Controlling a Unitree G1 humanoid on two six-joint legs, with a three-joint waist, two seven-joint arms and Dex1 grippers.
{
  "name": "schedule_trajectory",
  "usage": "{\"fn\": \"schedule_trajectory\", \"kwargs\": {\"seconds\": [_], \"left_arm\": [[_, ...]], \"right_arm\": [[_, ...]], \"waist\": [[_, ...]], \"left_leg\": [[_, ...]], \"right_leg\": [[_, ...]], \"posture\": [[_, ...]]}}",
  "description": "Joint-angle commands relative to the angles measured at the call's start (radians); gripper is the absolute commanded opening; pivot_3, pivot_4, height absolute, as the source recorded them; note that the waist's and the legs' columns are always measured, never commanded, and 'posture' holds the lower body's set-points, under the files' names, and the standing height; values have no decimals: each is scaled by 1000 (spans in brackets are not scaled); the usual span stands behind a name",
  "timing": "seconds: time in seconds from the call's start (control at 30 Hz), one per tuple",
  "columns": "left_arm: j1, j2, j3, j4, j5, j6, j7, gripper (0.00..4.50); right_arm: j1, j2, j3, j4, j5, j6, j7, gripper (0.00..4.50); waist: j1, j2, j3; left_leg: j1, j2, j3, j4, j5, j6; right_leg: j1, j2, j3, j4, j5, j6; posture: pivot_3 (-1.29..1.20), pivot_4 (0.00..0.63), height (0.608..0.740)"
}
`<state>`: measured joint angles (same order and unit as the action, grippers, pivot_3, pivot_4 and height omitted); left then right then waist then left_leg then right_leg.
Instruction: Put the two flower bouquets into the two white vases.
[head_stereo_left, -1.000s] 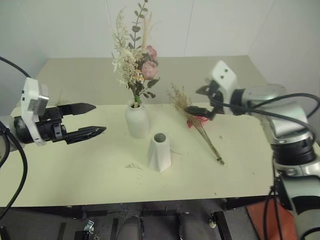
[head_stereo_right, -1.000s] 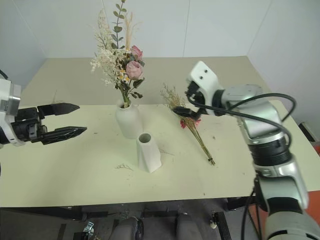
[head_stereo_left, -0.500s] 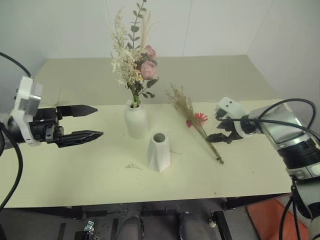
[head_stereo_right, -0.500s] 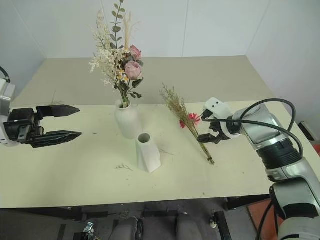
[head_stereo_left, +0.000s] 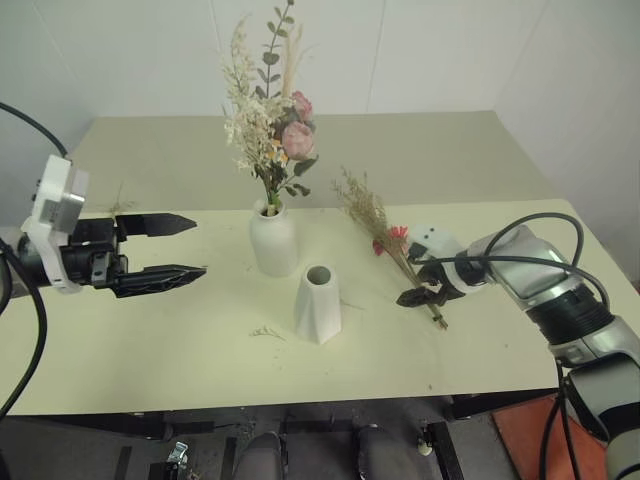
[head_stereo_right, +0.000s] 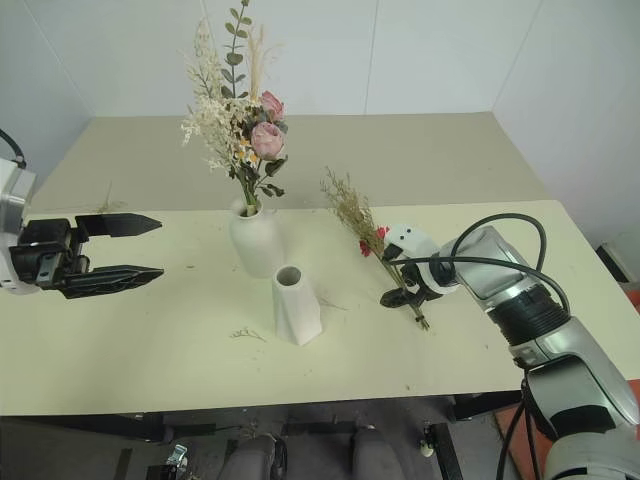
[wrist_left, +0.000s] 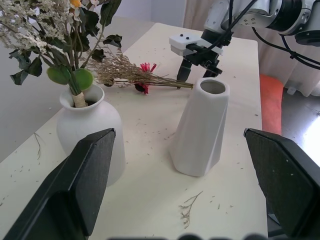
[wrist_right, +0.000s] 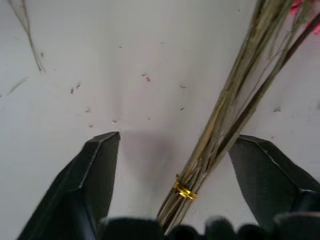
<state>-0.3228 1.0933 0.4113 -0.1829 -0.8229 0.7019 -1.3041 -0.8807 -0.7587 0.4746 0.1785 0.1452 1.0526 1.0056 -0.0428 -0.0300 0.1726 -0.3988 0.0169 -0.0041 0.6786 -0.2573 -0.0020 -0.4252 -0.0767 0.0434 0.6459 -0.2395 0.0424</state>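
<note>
Right wrist view: right tool (wrist_right: 170, 175) spread astride grass bouquet (wrist_right: 235, 100) stems, flower heads cropped; contact unclear.

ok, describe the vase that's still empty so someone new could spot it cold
On the pale yellow-green table, two white vases stand near the middle. The empty vase is the one closer to the front edge, just in front of the rounded vase that holds the pink-rose bouquet. It is angular, faceted and tapering upward, with an open, bare mouth.

light: bright, soft, even | shadows: faint on the table (head_stereo_left: 180, 350) | glare: none | blur: right wrist view fuzzy up close
</note>
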Motion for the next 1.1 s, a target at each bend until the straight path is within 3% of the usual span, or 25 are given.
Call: {"fn": "schedule_trajectory", "kwargs": {"seconds": [0.03, 0.3, 0.5, 0.6, 0.67, 0.73, 0.87, 1.1], "left_arm": [[-6, 13, 24, -17, -8, -6, 3, 4500], [-20, 5, 6, -16, -10, -7, 17, 4500], [-43, 4, -18, 6, -13, 6, 19, 4500], [-60, -1, -32, 16, -16, 5, 14, 4500], [-78, -1, -48, 27, -20, 5, -1, 4500], [-90, 6, -64, 38, -21, 10, -22, 4500], [-103, 17, -91, 51, -17, 1, -87, 4500], [-114, 22, -90, 75, -26, 1, -168, 4500]], "right_arm": [[-25, 18, -61, 56, -20, -13, -47, 2649], [-69, 75, -264, 159, 15, 94, -177, 34], [-117, 111, -580, 187, 80, 148, -354, 34], [-85, 167, -786, 85, 155, 62, -438, 34], [-15, 244, -878, -71, 193, -94, -485, 34], [66, 300, -877, -218, 188, -228, -513, 34], [144, 376, -922, -386, 409, -205, -414, 34], [135, 392, -894, -458, 668, -185, -330, 34]], "waist": [[-1, 0, 0], [0, 0, 0], [1, 0, 0], [2, 0, 0], [2, 0, 0], [0, 0, 0], [-4, 0, 0], [-2, 1, 0]], "left_leg": [[0, 0, 0, 0, 0, 0], [-1, 0, 0, 0, 0, 0], [-1, 0, 0, 0, 0, 0], [-2, 0, 0, -1, 0, 0], [-2, 0, 0, -1, 0, 0], [-2, 0, -1, -1, 0, 0], [-1, 0, 0, -1, 0, 0], [0, 1, 0, -1, 0, 0]], "right_leg": [[0, 0, 0, 0, 0, 0], [-1, 0, 0, 0, 0, 0], [-1, 0, 0, 0, 0, 0], [-1, 0, 0, 0, 0, 0], [-1, 0, 0, 1, 0, 0], [-1, 0, -1, 1, 0, 0], [-1, 0, 1, 2, 0, 0], [0, 0, 0, 1, 0, 0]], "posture": [[0, 150, 740], [0, 150, 740], [0, 150, 740], [0, 150, 740], [0, 150, 740], [0, 150, 740], [0, 150, 740], [0, 150, 740]]}}
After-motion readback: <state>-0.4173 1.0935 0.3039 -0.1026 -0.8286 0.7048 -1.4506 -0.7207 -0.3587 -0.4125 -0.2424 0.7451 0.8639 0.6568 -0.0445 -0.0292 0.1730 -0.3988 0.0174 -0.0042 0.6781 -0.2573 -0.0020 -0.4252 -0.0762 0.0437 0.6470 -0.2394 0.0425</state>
